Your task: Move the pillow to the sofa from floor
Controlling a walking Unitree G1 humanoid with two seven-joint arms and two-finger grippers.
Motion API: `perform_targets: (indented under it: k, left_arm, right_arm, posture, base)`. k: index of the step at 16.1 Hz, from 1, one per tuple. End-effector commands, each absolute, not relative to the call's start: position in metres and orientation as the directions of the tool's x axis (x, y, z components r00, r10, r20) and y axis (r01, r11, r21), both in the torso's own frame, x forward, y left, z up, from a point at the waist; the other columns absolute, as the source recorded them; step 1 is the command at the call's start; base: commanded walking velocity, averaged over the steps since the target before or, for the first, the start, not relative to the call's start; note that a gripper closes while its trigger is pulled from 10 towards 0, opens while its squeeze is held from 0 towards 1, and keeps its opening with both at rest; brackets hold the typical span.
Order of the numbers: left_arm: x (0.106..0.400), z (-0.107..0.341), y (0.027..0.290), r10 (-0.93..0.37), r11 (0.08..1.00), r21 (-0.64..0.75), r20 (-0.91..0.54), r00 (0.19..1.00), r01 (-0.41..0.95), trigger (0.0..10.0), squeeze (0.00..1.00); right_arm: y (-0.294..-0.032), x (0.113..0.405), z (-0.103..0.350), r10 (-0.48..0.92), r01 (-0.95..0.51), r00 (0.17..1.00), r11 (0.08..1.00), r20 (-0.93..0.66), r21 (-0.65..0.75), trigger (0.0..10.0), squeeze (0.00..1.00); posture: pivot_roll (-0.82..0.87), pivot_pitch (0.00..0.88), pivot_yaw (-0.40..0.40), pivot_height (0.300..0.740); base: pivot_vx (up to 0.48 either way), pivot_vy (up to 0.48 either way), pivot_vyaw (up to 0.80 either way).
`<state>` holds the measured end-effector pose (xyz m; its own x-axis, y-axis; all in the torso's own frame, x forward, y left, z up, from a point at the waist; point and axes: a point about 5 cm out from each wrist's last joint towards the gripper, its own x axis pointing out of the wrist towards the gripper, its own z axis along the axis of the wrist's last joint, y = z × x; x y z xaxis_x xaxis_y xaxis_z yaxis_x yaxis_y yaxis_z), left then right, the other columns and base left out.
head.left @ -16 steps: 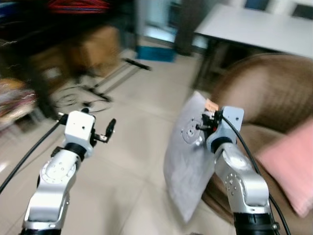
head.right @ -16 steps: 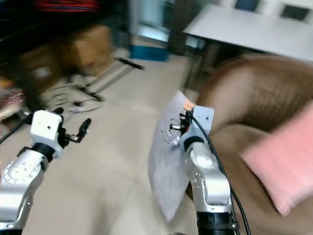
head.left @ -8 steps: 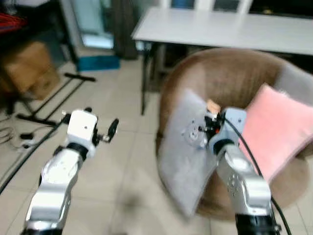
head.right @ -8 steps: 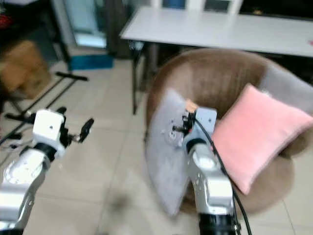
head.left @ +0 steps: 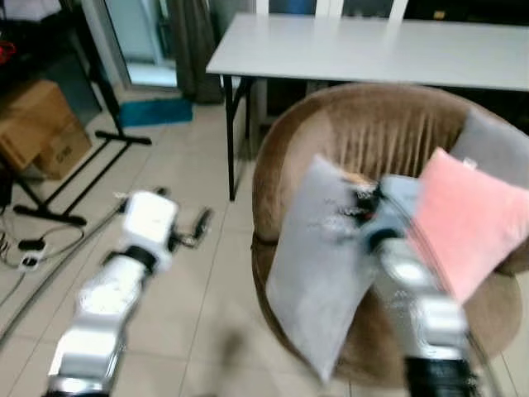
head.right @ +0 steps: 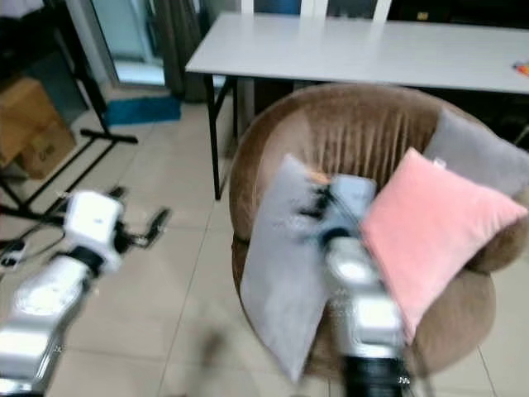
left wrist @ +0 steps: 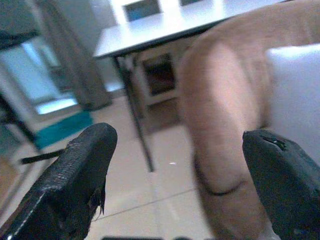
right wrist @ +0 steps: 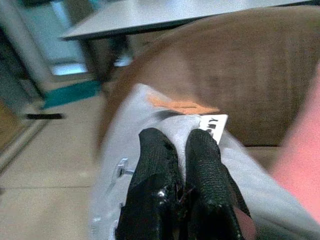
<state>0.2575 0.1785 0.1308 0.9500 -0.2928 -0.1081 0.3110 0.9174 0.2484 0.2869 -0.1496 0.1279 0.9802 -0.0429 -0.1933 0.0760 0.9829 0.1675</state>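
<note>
Left gripper (head.left: 201, 225) floats over the tiled floor (head.left: 182, 190) with its fingers spread wide and nothing between them; in its wrist view the two pads frame the sofa's side, so it looks held clear, out of the carry. Behind it, at the left, stand cardboard boxes (head.left: 37, 124) and a black stand (head.left: 83, 169). Next comes the grey pillow (head.left: 318, 265), hanging off the floor against the front edge of the brown sofa (head.left: 372, 132), its lower corner dangling past the seat rim. Right gripper (right wrist: 180, 165) has its fingers pinched together on the pillow's top edge, just by the white label (right wrist: 215, 125), a grip that lets the pillow hang flat as it is carried. Further right, a pink pillow (head.left: 467, 219) already leans in the seat, another grey one (head.left: 496, 149) behind it. A white table (head.left: 372, 50) stands beyond. By my reading, the pillow still needs lifting over the rim.
</note>
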Motion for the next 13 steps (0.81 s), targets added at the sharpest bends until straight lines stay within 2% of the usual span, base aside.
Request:
perform_targets:
  k: [1, 9, 13]
  left_arm:
    - [0.2583, 0.1352, 0.1851, -0.276, 0.919, 0.264, -0.101, 0.956, 0.293, 10.0, 0.0]
    - [0.2566, 0.1338, 0.1824, -0.302, 0.909, 0.264, -0.112, 0.947, 0.322, 10.0, 0.0]
    - [0.257, 0.1339, 0.1817, -0.31, 0.906, 0.266, -0.113, 0.944, 0.329, 10.0, 0.0]
  right_arm:
    - [-0.1411, 0.291, 0.147, -0.023, 0.043, 0.994, 0.98, -0.105, 0.193, 10.0, 0.0]
    - [-0.1388, 0.2951, 0.1534, -0.011, 0.027, 0.996, 0.982, -0.086, 0.188, 10.0, 0.0]
    - [-0.1376, 0.2984, 0.1553, -0.002, 0.016, 0.997, 0.983, -0.074, 0.184, 10.0, 0.0]
  posture:
    - [-0.01, 0.0, -0.005, 0.74]
    - [-0.01, 0.0, -0.005, 0.74]
    - [-0.01, 0.0, -0.005, 0.74]
  base:
    - [0.322, 0.0, 0.0]
    - [0.322, 0.0, 0.0]
    - [0.324, 0.0, -0.8]
